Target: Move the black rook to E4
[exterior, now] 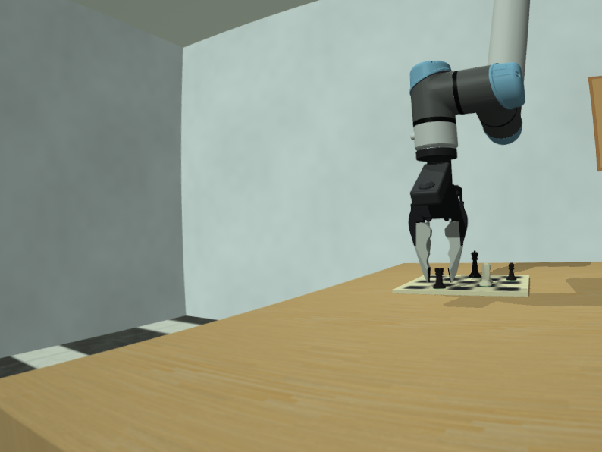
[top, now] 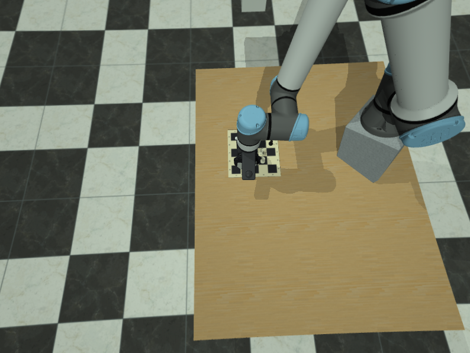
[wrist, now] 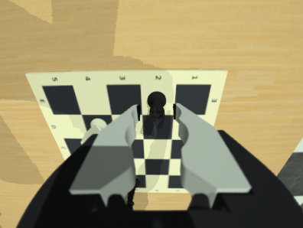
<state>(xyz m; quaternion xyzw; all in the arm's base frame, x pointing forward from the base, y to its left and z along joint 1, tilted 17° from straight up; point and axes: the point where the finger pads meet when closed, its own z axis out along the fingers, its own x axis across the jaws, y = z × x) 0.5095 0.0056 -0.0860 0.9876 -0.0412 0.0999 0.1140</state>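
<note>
The black rook (exterior: 439,277) (wrist: 156,101) stands upright on the small chessboard (top: 276,173) (exterior: 520,290) (wrist: 38,82), in column 2 near the E edge. My gripper (exterior: 439,280) (wrist: 156,105) is lowered over it, one finger on each side of the rook. The fingers are partly open, with a small gap showing on both sides. The tips are down near the board. In the top view the wrist hides the rook.
A white piece (exterior: 485,274) (wrist: 97,124) (top: 261,153), a black queen (exterior: 474,265) and a black pawn (exterior: 511,271) (top: 270,143) stand upright on the board close by. The board lies on a wooden table (top: 303,266). The arm's grey base block (top: 368,156) is at the right.
</note>
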